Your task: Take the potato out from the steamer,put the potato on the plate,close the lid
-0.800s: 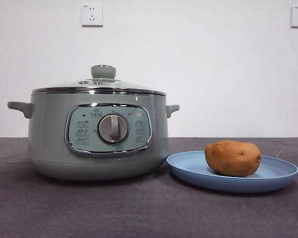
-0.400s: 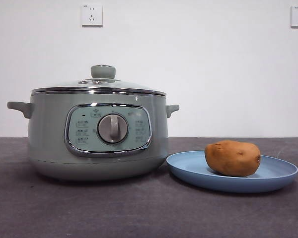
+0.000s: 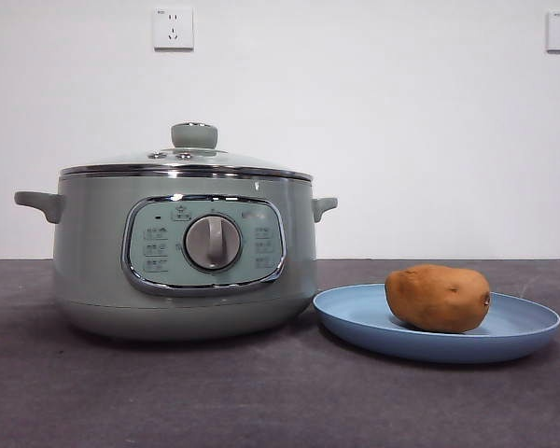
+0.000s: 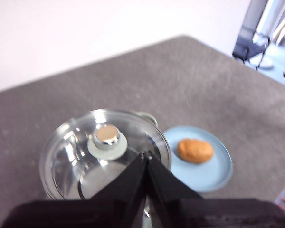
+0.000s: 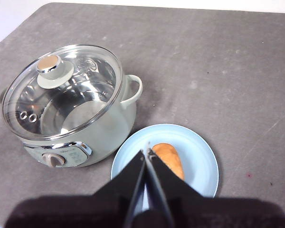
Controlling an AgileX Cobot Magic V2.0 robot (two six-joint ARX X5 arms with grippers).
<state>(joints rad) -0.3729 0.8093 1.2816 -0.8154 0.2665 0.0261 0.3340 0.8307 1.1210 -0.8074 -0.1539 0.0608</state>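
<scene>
The pale-green steamer (image 3: pixel 182 257) stands at the left of the table with the glass lid (image 3: pixel 187 161) seated on its rim, knob up. The brown potato (image 3: pixel 438 298) lies on the light-blue plate (image 3: pixel 523 327) just right of the steamer. My left gripper (image 4: pixel 147 155) is shut and empty, high above the lid (image 4: pixel 104 142); the plate (image 4: pixel 213 175) and potato (image 4: pixel 195 150) show beside it. My right gripper (image 5: pixel 147 153) is shut and empty, high above the plate (image 5: pixel 199 161) and potato (image 5: pixel 168 159), with the steamer (image 5: pixel 116 126) and lid (image 5: pixel 61 90) alongside. Neither gripper shows in the front view.
A dark grey table (image 3: pixel 280 401) runs to a white wall with two sockets (image 3: pixel 173 28). The table's far edge (image 4: pixel 85 64) and a room beyond (image 4: pixel 266 33) show in the left wrist view.
</scene>
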